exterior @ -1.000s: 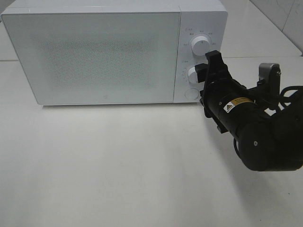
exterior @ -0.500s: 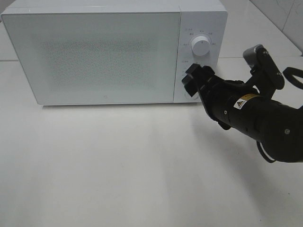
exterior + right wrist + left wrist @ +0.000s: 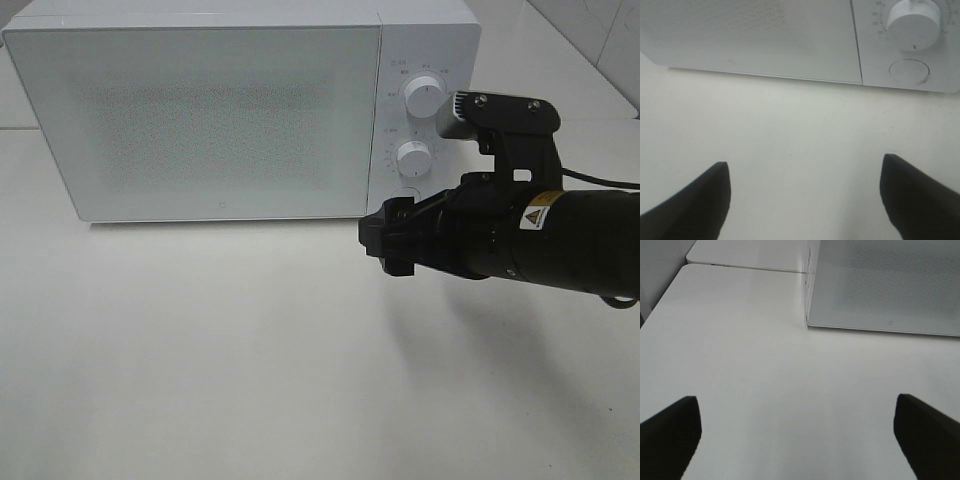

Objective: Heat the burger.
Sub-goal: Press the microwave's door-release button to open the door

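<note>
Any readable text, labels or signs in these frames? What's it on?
No legible words or numbers anywhere.
On the right arm, a yellow sticker: black warning triangle, print beside it too small to read.
Markings around the upper dial and lower dial of the microwave: blurred.
The small door mark: unreadable.

Bright, diffuse light washes the white table (image 3: pixel 200 350) and microwave (image 3: pixel 200 110) almost to 1 tone, leaving only a thin soft shadow under the oven's front edge and a faint one beneath the right arm (image 3: pixel 560 240) at 3 o'clock. In both wrist views the dark fingertips (image 3: pixel 670 435) at 5 and 7 o'clock are blurred and featureless; the microwave stays sharp.
</note>
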Robot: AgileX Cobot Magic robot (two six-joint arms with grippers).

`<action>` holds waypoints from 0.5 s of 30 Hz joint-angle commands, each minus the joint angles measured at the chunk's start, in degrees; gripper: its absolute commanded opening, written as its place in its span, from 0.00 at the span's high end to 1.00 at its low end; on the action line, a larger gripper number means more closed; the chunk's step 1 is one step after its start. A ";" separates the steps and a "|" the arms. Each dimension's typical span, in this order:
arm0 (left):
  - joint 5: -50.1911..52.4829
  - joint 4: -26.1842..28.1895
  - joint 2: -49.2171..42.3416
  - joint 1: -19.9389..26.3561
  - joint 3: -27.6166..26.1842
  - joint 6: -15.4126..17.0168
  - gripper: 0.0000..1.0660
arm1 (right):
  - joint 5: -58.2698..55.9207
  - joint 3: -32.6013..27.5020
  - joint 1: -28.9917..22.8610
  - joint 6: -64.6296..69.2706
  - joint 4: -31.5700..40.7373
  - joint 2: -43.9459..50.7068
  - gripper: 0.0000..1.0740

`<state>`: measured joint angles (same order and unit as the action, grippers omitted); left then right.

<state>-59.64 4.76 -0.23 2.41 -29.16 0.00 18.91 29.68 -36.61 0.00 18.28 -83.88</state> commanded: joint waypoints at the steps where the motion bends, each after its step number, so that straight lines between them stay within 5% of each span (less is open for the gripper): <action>1: 0.40 0.29 -1.20 0.23 0.23 0.00 0.06 | -4.53 0.34 0.06 -1.66 -4.35 2.75 0.29; 7: 0.40 0.29 -1.20 0.23 0.23 0.00 0.06 | -21.20 0.34 0.06 -1.49 -13.12 10.54 0.29; 15: 0.40 0.29 -1.20 0.23 0.23 0.00 0.06 | -36.15 0.34 0.06 -1.49 -14.84 18.51 0.29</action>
<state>-59.64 4.76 -0.23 2.41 -29.16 0.00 -15.24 29.74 -36.61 -0.63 4.13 -65.89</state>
